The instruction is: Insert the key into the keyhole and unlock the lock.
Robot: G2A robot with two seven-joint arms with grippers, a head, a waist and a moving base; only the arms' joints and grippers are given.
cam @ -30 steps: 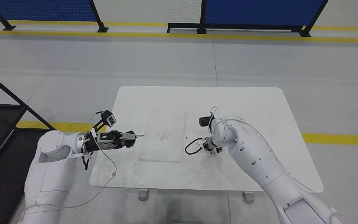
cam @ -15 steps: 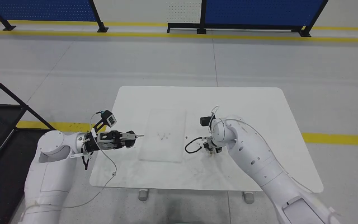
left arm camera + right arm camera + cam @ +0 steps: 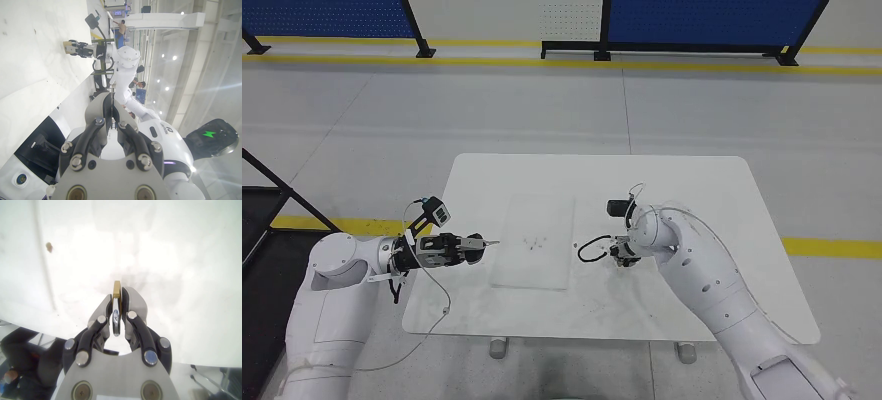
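Two claws hang over the table (image 3: 692, 200); left claw (image 3: 112, 99) pinches the key (image 3: 485, 242); right claw (image 3: 118, 293), well apart opposite, clenches the lock (image 3: 116, 285).

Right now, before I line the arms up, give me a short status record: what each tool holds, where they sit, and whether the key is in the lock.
left tool: shut on the key, whose tip sticks out toward the other arm
right tool: shut on the brass padlock, with the shackle lying back between the fingers
position: both over the white table, on opposite sides of the clear mat
gap: key and brass padlock apart, not touching
task state: key not yet inserted
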